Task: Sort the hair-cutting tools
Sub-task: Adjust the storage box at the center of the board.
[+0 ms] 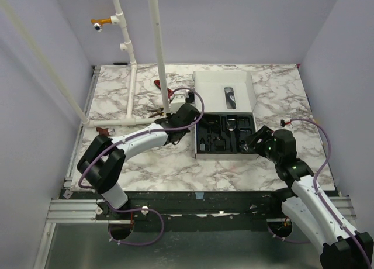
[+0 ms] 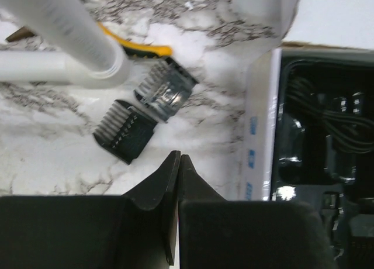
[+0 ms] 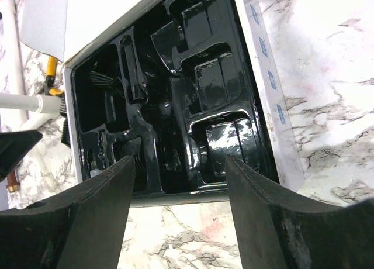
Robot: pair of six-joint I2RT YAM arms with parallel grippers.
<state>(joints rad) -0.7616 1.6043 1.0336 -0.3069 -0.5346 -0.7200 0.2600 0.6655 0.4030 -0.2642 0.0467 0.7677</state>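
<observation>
Yellow handle (image 2: 139, 47) mostly behind white pipe (image 2: 61, 26)

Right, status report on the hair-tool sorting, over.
Left gripper shut, empty. Right gripper open over black tray. Two comb guards on table beside box. White pipe beside them.

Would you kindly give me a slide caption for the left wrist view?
Shut left gripper pointing at two black clipper guards on the marble table, beside the open case.

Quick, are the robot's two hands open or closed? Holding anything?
Left gripper: closed, holding nothing.
Right gripper: open, holding nothing.
</observation>
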